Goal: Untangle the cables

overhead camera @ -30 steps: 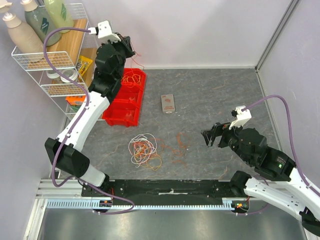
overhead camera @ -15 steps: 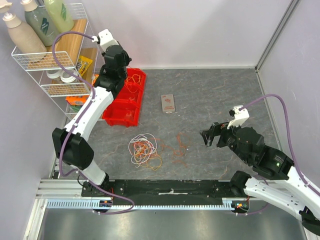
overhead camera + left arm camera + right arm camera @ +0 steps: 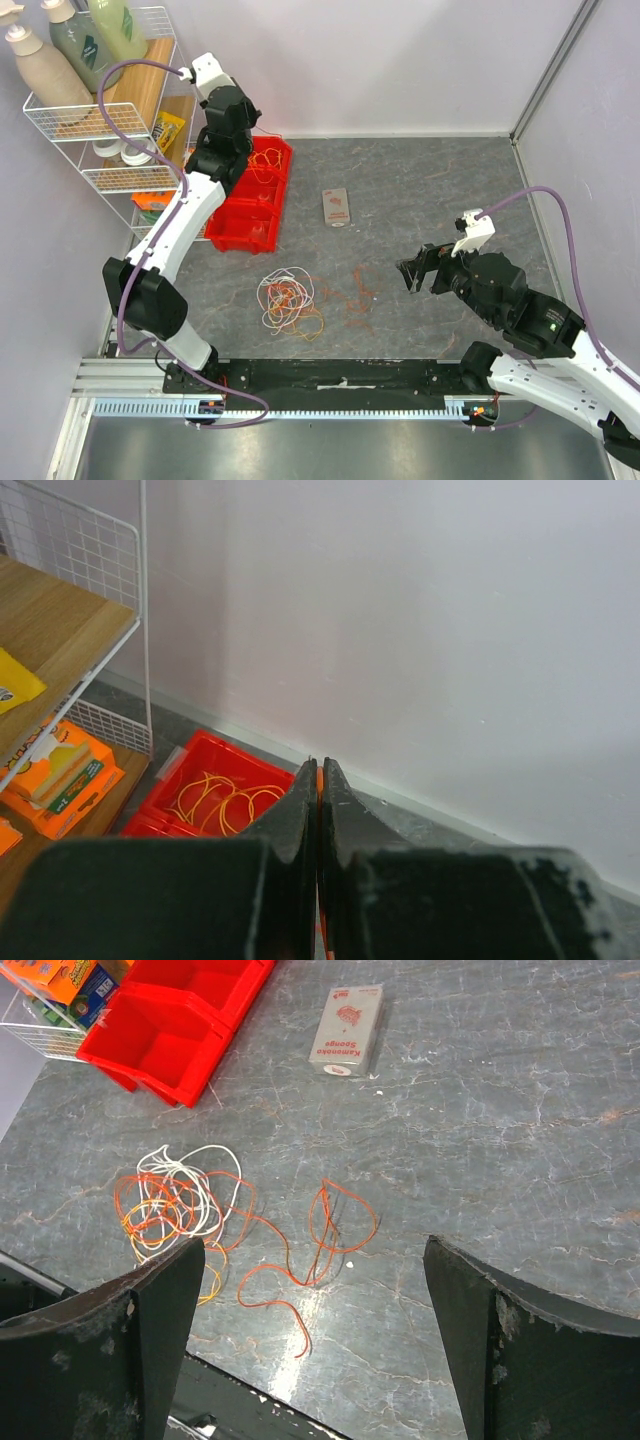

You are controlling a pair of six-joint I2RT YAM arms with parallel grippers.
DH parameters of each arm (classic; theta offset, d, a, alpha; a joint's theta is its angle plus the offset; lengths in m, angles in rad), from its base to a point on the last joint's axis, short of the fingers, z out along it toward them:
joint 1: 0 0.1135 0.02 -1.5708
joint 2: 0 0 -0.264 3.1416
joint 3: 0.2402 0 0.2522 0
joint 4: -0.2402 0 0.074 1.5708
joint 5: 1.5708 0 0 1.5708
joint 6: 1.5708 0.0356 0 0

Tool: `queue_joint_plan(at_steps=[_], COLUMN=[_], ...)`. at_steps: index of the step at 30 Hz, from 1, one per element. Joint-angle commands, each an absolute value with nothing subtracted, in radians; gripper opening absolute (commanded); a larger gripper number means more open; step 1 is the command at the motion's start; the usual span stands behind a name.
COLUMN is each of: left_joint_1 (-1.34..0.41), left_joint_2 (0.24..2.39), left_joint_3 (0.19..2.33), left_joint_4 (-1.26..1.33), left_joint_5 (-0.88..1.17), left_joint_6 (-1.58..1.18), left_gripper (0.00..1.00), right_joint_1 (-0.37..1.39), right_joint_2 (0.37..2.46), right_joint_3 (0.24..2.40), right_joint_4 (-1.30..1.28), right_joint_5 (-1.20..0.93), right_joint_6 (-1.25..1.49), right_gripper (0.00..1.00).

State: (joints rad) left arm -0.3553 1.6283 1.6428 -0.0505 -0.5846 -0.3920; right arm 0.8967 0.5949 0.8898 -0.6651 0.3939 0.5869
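A tangle of white, orange and yellow cables (image 3: pixel 290 300) lies on the grey floor near the front; the right wrist view shows it too (image 3: pixel 175 1205). A loose orange-red wire (image 3: pixel 335 1225) trails right of it. More orange cable (image 3: pixel 222 802) lies coiled in the red bin (image 3: pixel 165 810). My left gripper (image 3: pixel 320 780) is raised above the bin's far end near the back wall, shut on a thin orange wire that shows between the jaws. My right gripper (image 3: pixel 315 1245) is open and empty, above the floor to the right of the loose wire.
A sponge packet (image 3: pixel 337 207) lies mid-floor. A white wire rack (image 3: pixel 110 120) with bottles and boxes stands at the back left beside the red bin (image 3: pixel 245 220). Walls close the back and right sides. A black rail runs along the front edge.
My left arm has come down and slightly to the left, its wrist now over the bin's far left corner. My right gripper has crept slightly left towards the loose wire.
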Motion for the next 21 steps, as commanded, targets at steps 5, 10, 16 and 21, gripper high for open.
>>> queue_joint_plan(at_steps=[5,10,16,21], left_joint_1=[-0.353,-0.353,-0.351,-0.351], left_joint_2=[1.606,1.652,1.750,1.808], left_joint_3=[1.684,1.698,1.766,1.827], left_joint_4=[-0.066,-0.092,-0.183,-0.250], left_joint_5=[-0.705,-0.771,-0.890,-0.994], left_joint_6=[-0.411,-0.436,-0.488,-0.523], left_gripper=[0.02,0.02,0.02,0.02], right_joint_1=[0.896,0.897,0.896,0.896], right_joint_2=[0.584,0.584,0.594,0.610], right_joint_3=[0.887,0.884,0.879,0.876], right_joint_4=[-0.630,-0.630,-0.629,-0.620], right_joint_5=[0.388,0.388,0.390,0.390], right_joint_6=[0.601,0.604,0.603,0.598], right_gripper=[0.98,0.98,0.98,0.98])
